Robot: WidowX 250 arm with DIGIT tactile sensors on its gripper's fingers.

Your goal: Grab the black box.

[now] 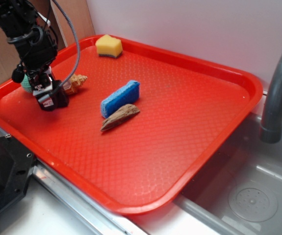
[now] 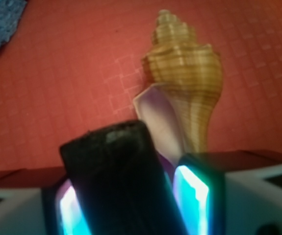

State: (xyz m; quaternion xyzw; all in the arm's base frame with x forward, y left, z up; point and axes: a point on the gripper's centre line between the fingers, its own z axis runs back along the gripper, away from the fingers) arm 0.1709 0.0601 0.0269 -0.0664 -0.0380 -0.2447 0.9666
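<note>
The red tray (image 1: 180,112) is the largest item in view; it lies partly over a grey sink (image 1: 248,196), with a grey faucet (image 1: 278,93) at the right edge of the exterior view. All loose items rest on the tray's textured floor.

My arm reaches down over the tray's left end. My end effector (image 1: 51,99) is at the tray floor, just beside the seashell (image 2: 187,83). In the wrist view its two fingers (image 2: 194,196) flank the black box (image 2: 116,181), one on each side, at a narrow setting that matches the box width. The box sits between them with its matte top toward the camera. I cannot tell whether the box rests on the tray or is raised off it.

The blue sponge (image 1: 120,98) lies near the tray centre, well apart from my end effector. A piece of brown wood (image 1: 119,117) lies touching or just beside the sponge's near side. A yellow sponge (image 1: 109,46) sits at the far rim. The seashell, tan and ribbed with a pale opening, lies immediately ahead of the box, spire pointing away from me. A green object (image 1: 28,84) is partly hidden behind my arm.
</note>
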